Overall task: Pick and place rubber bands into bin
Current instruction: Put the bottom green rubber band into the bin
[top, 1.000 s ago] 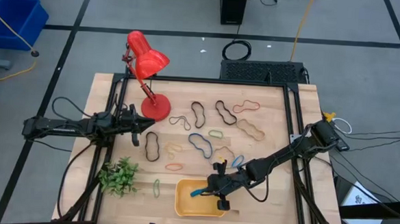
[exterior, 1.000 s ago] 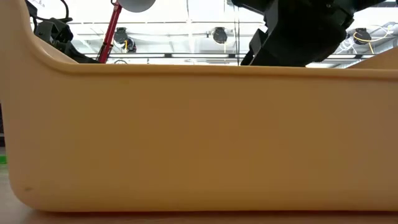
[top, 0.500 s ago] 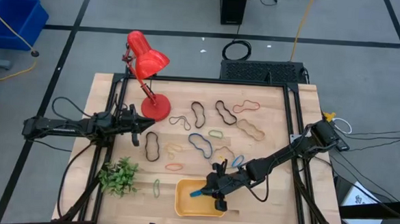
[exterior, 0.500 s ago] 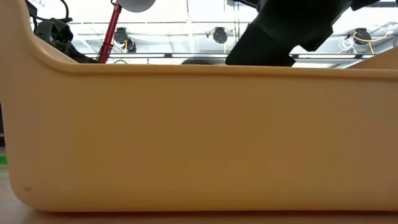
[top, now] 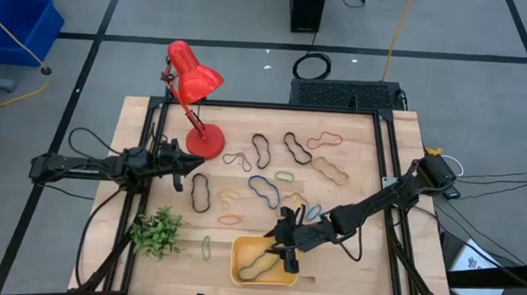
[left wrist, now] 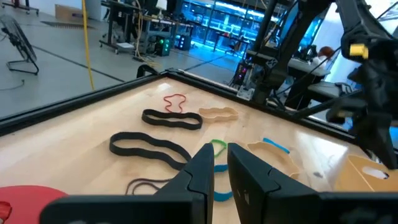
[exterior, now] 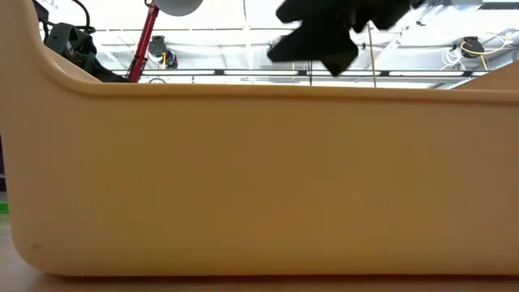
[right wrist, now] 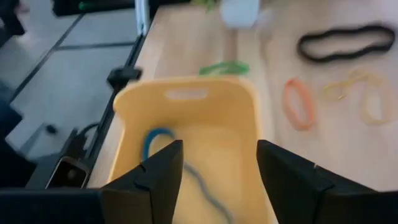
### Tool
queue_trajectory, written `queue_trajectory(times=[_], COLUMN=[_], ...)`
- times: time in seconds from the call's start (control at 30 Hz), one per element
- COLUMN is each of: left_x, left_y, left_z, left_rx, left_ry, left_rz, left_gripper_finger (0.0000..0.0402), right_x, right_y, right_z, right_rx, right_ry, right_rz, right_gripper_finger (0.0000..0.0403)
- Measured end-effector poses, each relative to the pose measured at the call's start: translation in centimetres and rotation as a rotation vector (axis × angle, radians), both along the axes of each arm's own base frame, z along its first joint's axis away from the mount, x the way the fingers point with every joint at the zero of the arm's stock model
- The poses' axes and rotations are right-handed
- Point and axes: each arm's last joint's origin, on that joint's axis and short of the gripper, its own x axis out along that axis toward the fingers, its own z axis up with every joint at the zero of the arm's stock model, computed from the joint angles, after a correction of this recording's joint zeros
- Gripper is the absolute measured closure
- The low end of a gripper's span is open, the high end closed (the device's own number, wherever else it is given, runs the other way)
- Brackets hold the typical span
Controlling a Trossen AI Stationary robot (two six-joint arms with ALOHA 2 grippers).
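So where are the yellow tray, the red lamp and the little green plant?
yellow tray point(top: 238, 259): high view, on its left wall.
red lamp point(top: 193, 79): high view, on the shade.
green plant point(top: 156, 231): high view, on the middle of its leaves.

Rubber bands point(left wrist: 172, 119) beyond claw point(left wrist: 220, 163)

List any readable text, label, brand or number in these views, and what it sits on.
None can be read: the bin, the lamp, the rubber bands and the table bear no visible writing.
Any signs in the room behind, in the left wrist view, are too blurred to read.
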Motion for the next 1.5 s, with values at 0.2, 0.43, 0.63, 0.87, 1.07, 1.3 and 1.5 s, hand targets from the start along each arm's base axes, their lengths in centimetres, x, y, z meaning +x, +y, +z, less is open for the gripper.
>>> queue_trajectory(times=[0.2,0.43,0.63,0.87,1.07,1.3,1.5], left_x=[0.0,0.0,-0.1,0.0,0.0,-0.1,0.0], left_y=[0.0,-0.2,-0.3,-0.4,-0.5,-0.7,-1.8], left_z=[0.3,2.0,2.1,2.0,2.0,2.4,5.2], left_rx=[-0.002,-0.024,-0.063,-0.072,-0.174,-0.202,-0.147], left_ry=[-0.034,-0.212,-0.231,-0.219,-0.232,-0.274,-0.361], left_rz=[0.000,-0.079,-0.102,-0.157,-0.169,-0.233,-0.428], left_gripper_finger=[0.0350,0.0350,0.0350,0.0312,0.0256,0.0240,0.0262], right_x=[-0.9,-1.8,-1.9,-1.8,-1.8,-2.1,-4.8], right_y=[-0.6,-1.1,-1.1,-1.3,-1.3,-1.4,-2.6], right_z=[3.0,5.3,5.5,5.7,5.7,6.4,8.0], right_rx=[0.016,0.045,0.051,0.071,0.054,-0.013,-0.001], right_ry=[-0.091,-0.142,-0.153,-0.179,-0.176,-0.205,-0.292], right_rz=[-0.047,-0.048,-0.050,-0.110,-0.104,-0.054,0.013], right_gripper_finger=[0.0201,0.0200,0.0203,0.0200,0.0203,0.0200,0.0203])
